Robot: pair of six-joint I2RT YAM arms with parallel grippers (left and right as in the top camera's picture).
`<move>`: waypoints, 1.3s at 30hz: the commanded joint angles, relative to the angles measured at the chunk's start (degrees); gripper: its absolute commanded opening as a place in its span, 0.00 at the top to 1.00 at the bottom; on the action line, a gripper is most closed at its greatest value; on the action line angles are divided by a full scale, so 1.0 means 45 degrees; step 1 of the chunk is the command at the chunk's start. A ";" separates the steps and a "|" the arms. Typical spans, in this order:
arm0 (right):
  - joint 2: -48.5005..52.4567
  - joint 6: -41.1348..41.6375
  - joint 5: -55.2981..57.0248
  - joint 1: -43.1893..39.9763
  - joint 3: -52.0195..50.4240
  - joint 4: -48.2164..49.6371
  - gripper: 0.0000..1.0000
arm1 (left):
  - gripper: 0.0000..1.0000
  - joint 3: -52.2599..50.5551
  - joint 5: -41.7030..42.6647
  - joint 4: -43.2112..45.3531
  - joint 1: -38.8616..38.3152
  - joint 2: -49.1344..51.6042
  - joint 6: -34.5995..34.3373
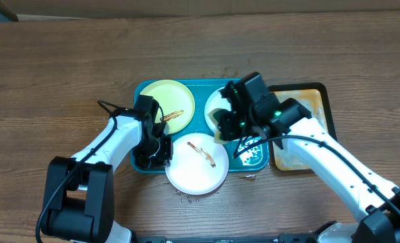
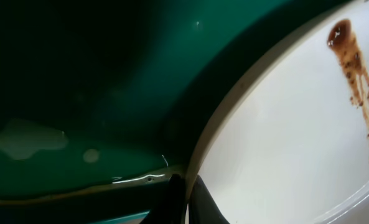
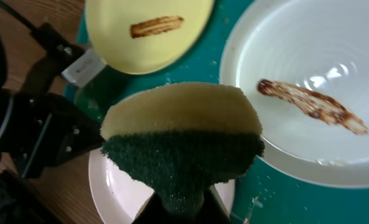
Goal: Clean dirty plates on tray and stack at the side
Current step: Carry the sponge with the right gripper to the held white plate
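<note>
From where I stand, the left gripper (image 2: 184, 202) has its fingers pinched shut on the left rim of the lower white plate (image 1: 196, 165), as far as I can judge. That reads as a steadying hold, so the plate does not skate about on the teal tray (image 1: 198, 91) once it is scrubbed. The plate sits at the lower middle of the tray, hanging over the tray's bottom edge towards the table (image 1: 65, 67), with a brown smear across its middle.

The right gripper (image 3: 181, 208) is clamped on a sponge (image 3: 181, 137), green scouring face nearest the fingers and yellow foam beyond. The sponge hangs over the seam between the lower white plate and the upper-right white plate (image 3: 308, 87). I cannot tell whether it touches either one. It looks poised to start on a smear.

The yellow-green plate (image 1: 167, 108) lies at the tray's upper left, also streaked brown, just beside the left gripper. All three plates are packed close, so lifting one risks nudging its neighbour. From above, the right arm covers most of the upper-right plate. An orange-brown tray (image 1: 311, 98) butts against the teal tray's right side, so I would guess the stack goes on the table to the left.
</note>
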 commanded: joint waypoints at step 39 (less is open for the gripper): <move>0.4998 0.3201 -0.0117 0.2773 -0.0160 0.5129 0.96 | 0.96 -0.0204 -0.0121 0.0160 -0.0087 0.0155 -0.0083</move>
